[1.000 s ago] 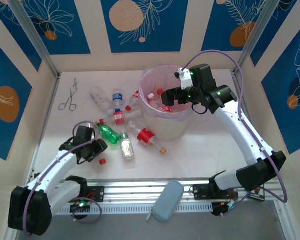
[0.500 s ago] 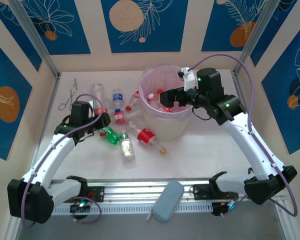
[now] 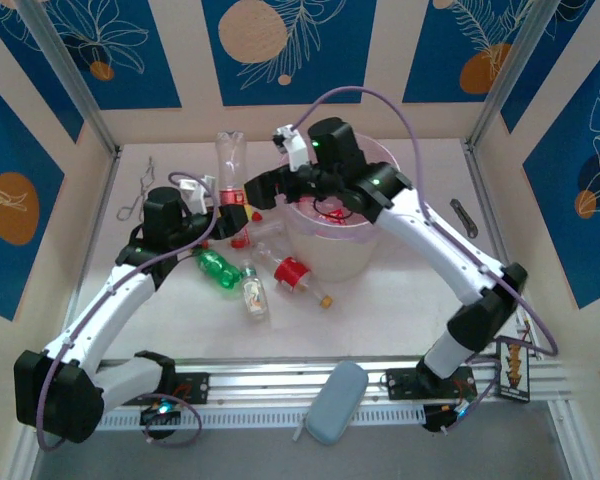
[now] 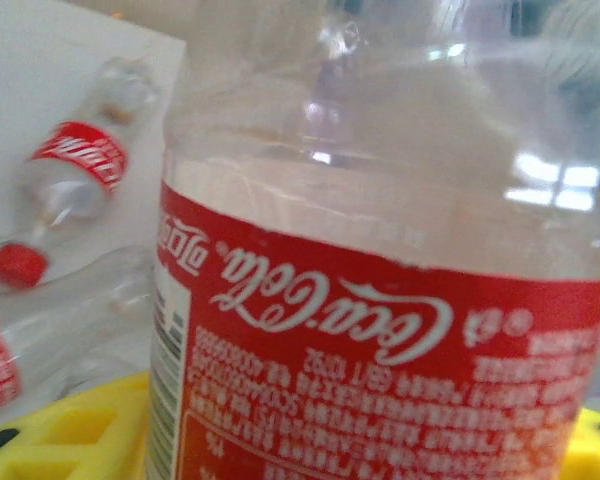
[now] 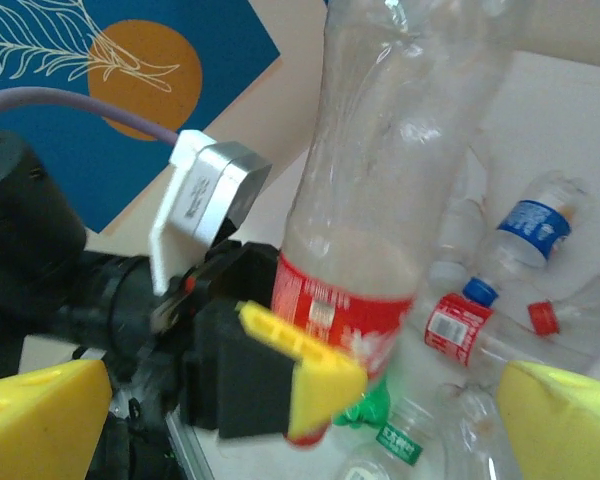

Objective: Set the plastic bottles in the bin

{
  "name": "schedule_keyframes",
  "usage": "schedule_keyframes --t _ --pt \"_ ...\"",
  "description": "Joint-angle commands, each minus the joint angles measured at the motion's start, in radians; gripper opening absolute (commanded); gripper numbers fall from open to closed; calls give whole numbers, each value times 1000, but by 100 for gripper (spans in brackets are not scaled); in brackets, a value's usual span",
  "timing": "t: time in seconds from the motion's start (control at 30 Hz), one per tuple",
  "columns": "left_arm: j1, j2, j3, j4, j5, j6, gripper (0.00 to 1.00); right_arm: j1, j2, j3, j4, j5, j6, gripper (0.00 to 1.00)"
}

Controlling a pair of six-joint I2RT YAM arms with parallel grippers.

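Clamping the Coca-Cola bottle (image 3: pixel 228 160) at its label, the left gripper (image 3: pixel 225 208) holds it up to the wide-open right gripper (image 3: pixel 263 188), likely for handover to the bin (image 3: pixel 348 256).

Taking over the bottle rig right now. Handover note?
Left pincer: shut on a clear bottle with a red label, lifted and upside down.
Right pincer: open, empty, facing that bottle, beside the bin.
Done: some bottles are in the bin.
Left: the one being held, plus the loose ones on the table, among them a green bottle and a red-labelled one by the bin's foot.
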Motion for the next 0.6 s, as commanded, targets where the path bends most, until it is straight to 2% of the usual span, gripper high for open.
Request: schedule_keyframes --t 0.0,0.23,0.57 --pt "-27 -10 -7 109 106 7 23 -2 58 80 -3 -17 37 99" --pt "-60 -3 -2 101 136 54 22 -22 148 147 53 -68 89 91" --pt "-71 -11 -4 65 122 85 22 -39 186 180 60 -79 105 69"
